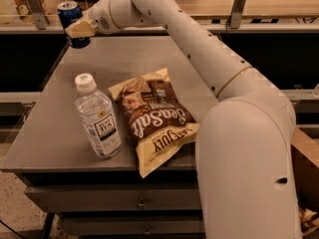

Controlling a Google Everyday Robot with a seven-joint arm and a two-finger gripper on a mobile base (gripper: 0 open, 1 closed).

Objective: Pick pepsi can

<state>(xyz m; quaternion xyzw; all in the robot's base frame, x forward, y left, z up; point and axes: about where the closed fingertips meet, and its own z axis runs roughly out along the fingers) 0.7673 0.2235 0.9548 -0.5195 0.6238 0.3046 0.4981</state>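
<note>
The pepsi can (69,15) is dark blue with a silver top, at the far left corner of the grey table (60,133). My gripper (76,28) reaches in from the right at the end of the white arm (199,49) and is part open around the can. One tan fingertip (79,30) lies across the can's lower front. The can looks held just above the table's far left corner; its lower part is partly hidden by the finger.
A clear plastic bottle (97,117) with a white cap stands at the front left of the table. A brown chip bag (157,117) lies beside it at the front middle. A shelf rail (249,26) runs behind the table.
</note>
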